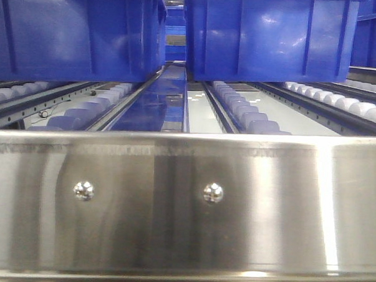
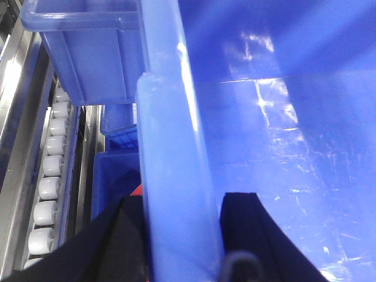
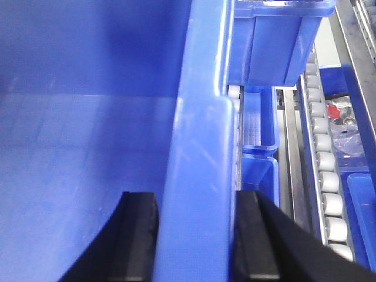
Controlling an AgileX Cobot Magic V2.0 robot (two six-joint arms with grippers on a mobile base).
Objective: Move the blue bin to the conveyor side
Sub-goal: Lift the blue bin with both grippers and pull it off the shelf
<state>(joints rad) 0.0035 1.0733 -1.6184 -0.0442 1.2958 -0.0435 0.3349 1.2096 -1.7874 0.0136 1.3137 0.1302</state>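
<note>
The blue bin (image 1: 267, 38) is a large glossy tote at centre right of the front view, its bottom edge just above the white rollers. My left gripper (image 2: 179, 235) straddles its left wall, one black finger (image 2: 111, 247) outside and one inside over the bin floor (image 2: 294, 147). My right gripper (image 3: 197, 235) straddles the right wall the same way, with the bin's inside (image 3: 88, 147) to its left. Both are shut on the rim. Neither gripper shows in the front view. The conveyor is out of view.
A stainless front rail with two round bolts (image 1: 185, 197) spans the near edge of the roller rack (image 1: 239, 112). Another blue bin (image 1: 74, 30) stands to the left, and one more (image 3: 282, 47) to the right. Smaller blue trays (image 3: 258, 123) lie on the level below.
</note>
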